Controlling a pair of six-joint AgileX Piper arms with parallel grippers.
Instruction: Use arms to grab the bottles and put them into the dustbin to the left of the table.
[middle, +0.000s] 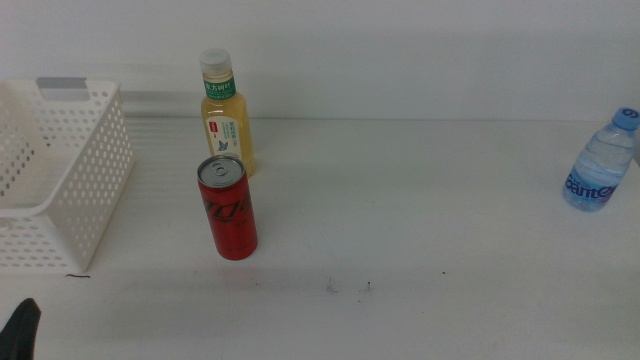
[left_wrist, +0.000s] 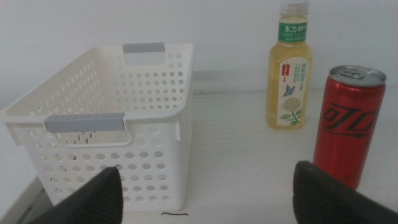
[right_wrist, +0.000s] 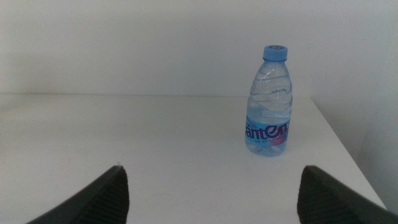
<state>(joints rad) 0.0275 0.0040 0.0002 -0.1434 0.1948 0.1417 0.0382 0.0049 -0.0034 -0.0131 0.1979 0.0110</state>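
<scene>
Waiting low, left pincer (left_wrist: 208, 186) agape

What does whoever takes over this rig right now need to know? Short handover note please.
Left tool: open, empty, low at the table's near left, facing the dustbin and red can.
Right tool: open, empty, facing the water bottle; out of the middle view.
Things: dustbin at the table's left edge, nothing seen inside it. Red can upright just right of it; tea bottle upright close behind the can. Water bottle upright at the far right edge.
Done: nothing binned yet.
Left: grab all three and drop them in the dustbin. The can looks nearest for the left tool, probably first.
</scene>
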